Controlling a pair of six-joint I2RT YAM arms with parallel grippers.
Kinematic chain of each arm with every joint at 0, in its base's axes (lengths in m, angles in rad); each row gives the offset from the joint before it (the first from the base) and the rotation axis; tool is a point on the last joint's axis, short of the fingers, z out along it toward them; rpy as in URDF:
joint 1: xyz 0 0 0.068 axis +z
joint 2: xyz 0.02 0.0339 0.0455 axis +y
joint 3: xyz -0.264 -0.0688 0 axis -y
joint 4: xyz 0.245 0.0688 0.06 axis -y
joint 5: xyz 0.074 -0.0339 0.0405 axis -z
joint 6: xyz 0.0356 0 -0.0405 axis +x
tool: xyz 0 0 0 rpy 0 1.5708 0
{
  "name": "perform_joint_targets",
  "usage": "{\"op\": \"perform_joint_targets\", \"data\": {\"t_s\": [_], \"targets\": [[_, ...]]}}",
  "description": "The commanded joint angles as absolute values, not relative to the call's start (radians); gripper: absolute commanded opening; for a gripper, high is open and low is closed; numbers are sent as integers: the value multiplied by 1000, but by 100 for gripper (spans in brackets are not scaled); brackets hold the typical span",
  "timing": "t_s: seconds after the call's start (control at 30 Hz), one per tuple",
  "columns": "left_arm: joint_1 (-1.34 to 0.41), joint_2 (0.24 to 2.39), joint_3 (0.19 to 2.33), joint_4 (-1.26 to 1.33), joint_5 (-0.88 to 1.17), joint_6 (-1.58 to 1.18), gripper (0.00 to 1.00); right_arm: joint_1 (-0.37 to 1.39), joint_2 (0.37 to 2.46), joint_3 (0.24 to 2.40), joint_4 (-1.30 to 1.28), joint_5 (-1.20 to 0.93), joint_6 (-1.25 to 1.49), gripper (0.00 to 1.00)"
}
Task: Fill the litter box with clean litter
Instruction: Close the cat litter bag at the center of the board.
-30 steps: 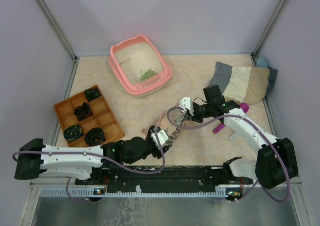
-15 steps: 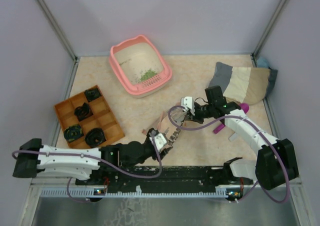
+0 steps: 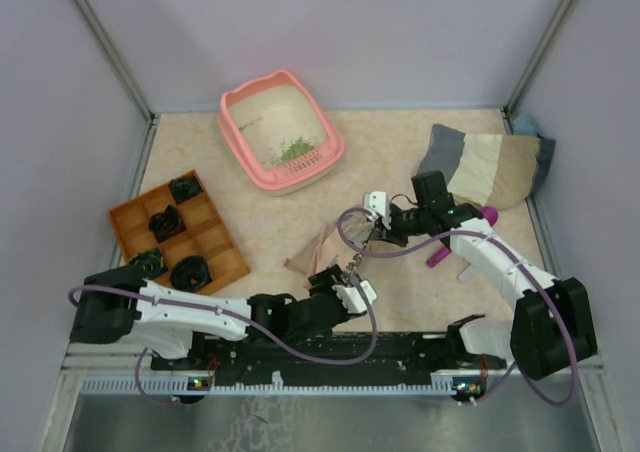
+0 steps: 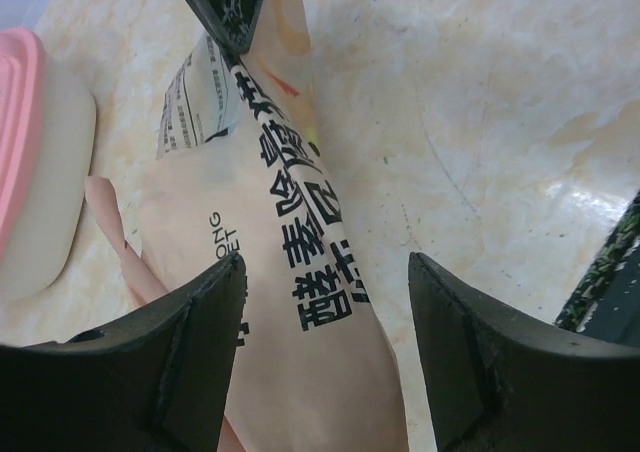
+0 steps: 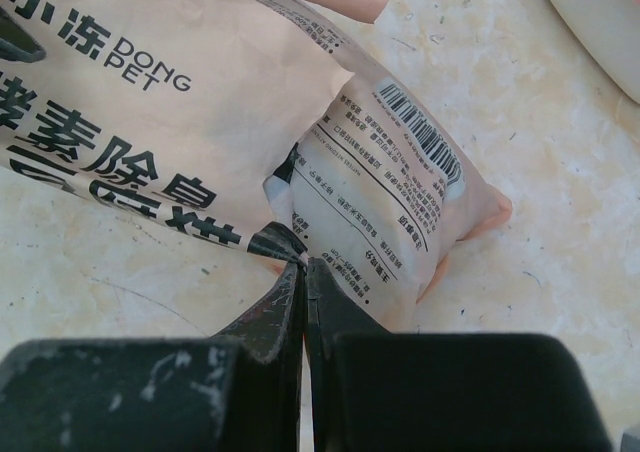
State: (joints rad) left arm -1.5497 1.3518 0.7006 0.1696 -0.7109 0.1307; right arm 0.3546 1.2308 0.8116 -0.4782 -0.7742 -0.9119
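Since a second ago the left arm's elbow has swung inward and its hand (image 3: 352, 290) has slid right. It lies low over the tabletop (image 3: 400, 152), fingers wide apart with the bag (image 3: 318, 247) between them, ungripped. Opposite it, the right hand (image 3: 363, 234) angles down, pinched tight on the bag's fold. Well beyond both hands sits the litter box (image 3: 230, 124), holding litter (image 3: 295, 150).

A beige, marble-patterned tabletop (image 3: 400, 162) is enclosed on three sides by plain pale lavender walls (image 3: 330, 32). The back corners are marked by slanting grey metal posts (image 3: 105, 47), and the tabletop's side edges are trimmed with metal strips (image 3: 138, 162). A grey metal ledge (image 3: 300, 422) is seen below the near edge. Everything is lit evenly and softly; only faint shadows are cast.
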Motion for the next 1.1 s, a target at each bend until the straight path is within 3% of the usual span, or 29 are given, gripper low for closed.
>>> {"op": "perform_joint_targets", "data": {"t_s": [0.0, 0.13, 0.2, 0.27, 0.37, 0.4, 0.67, 0.73, 0.8, 1.07], "targets": [[-1554, 1419, 743, 135, -792, 131, 72, 339, 1198, 833, -356, -836, -910, 0], [-1552, 1477, 747, 138, -795, 139, 69, 335, 1198, 833, -357, -839, -908, 0], [-1547, 1504, 752, 133, -801, 143, 61, 336, 1197, 832, -357, -842, -907, 0], [-1545, 1510, 754, 123, -806, 143, 43, 336, 1195, 833, -360, -842, -907, 0], [-1540, 1472, 748, 124, -800, 171, 4, 336, 1190, 843, -383, -846, -923, 0], [-1534, 1448, 747, 122, -787, 182, 0, 336, 1188, 853, -394, -846, -925, 0], [-1288, 1067, 738, 112, -336, 174, 0, 334, 1184, 1045, -631, -808, -1026, 0], [-1205, 1027, 767, 75, -233, 177, 0, 334, 1207, 1081, -676, -808, -1058, 20], [-1118, 1026, 811, 8, -137, 172, 0, 334, 1242, 1116, -717, -816, -1101, 30], [-986, 999, 788, -12, 49, 136, 0, 334, 1380, 1257, -869, -758, -1230, 33]]}}
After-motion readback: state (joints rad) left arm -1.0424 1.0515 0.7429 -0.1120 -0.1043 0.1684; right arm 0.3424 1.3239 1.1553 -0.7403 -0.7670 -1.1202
